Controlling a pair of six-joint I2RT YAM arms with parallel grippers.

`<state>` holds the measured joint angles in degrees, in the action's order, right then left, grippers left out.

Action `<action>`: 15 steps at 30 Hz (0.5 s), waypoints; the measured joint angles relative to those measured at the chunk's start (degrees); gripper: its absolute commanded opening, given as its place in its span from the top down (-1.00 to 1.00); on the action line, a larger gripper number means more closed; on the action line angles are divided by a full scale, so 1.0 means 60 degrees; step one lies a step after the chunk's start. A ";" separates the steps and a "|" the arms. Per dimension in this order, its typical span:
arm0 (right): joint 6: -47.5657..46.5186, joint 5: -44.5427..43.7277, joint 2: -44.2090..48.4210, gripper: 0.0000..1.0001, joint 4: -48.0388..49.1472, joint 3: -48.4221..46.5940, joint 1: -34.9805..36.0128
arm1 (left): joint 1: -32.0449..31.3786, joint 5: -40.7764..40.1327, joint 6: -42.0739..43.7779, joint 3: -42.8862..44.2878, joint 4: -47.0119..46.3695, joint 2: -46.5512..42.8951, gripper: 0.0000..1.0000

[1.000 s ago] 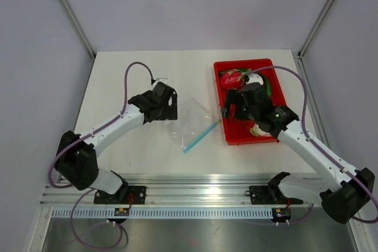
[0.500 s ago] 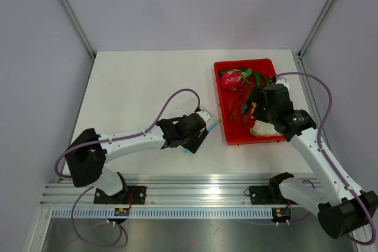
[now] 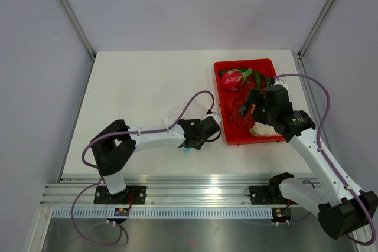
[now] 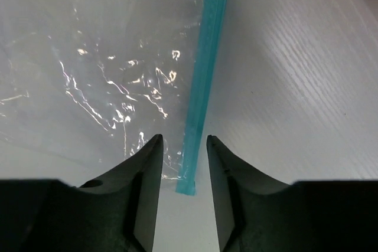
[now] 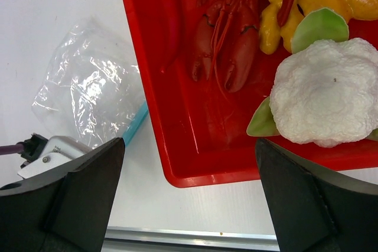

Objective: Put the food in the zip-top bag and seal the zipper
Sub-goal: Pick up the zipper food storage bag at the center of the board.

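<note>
Two views differ: only the left wrist camera shows the left gripper (image 4: 183,143) parted astride the end of the zipper (image 4: 204,81). The right gripper (image 5: 189,143) hangs spread, empty, over the red tray (image 5: 177,169), whose wall lies just beside the zip-top bag (image 5: 88,92); the food (image 3: 263,79) lies along the tray's whole length.

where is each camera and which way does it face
top external: above, behind the bases, facing down at the table; left arm, right arm show.
left wrist: on that arm, facing down past the open left gripper at the bag and zipper.
right wrist: likewise, past the open right gripper at the red tray, cauliflower.
shared: both wrist views show the bag.
</note>
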<state>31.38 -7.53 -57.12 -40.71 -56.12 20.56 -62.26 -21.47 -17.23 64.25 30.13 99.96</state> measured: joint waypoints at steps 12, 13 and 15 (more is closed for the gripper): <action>-0.0007 0.0055 0.0000 -0.99 -0.0022 0.0000 0.0000 | 0.0004 -0.0302 0.0273 0.0291 -0.0040 0.0670 -0.01; -0.0007 0.0055 0.0000 -0.99 -0.0026 0.0000 0.0000 | 0.0004 -0.0302 0.0277 0.0291 -0.0044 0.0670 -0.01; -0.0007 0.0055 0.0000 -0.99 -0.0026 0.0000 0.0000 | 0.0004 -0.0299 0.0291 0.0291 -0.0062 0.0670 0.17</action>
<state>31.33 -7.20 -57.12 -40.86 -56.12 20.56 -62.24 -23.27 -15.49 66.00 29.76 103.98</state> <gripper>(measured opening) 0.993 0.480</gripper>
